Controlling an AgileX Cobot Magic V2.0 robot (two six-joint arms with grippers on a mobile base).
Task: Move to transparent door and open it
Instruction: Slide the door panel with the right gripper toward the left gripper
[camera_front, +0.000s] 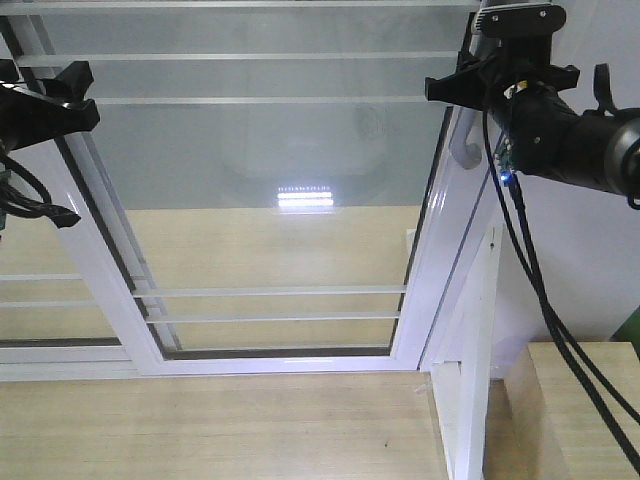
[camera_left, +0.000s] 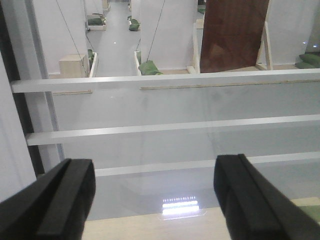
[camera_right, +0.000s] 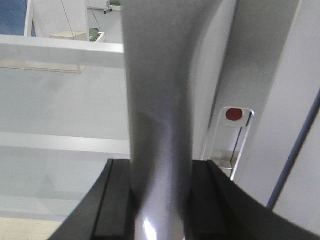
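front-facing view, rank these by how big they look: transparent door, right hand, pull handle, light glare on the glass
1. transparent door, fills most of the frame
2. right hand, on the handle
3. pull handle and light glare: look alike, handle partly hidden, so unranked

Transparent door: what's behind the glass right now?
Through the transparent door: grey floor, white partitions, a brown panel. The handle, clamped by the right gripper, hides whatever lies directly behind it.

White-framed transparent door (camera_front: 270, 150), white bars (camera_front: 270, 100), pale-grey pull handle (camera_right: 157, 100), light wood-grain floor (camera_front: 200, 430).
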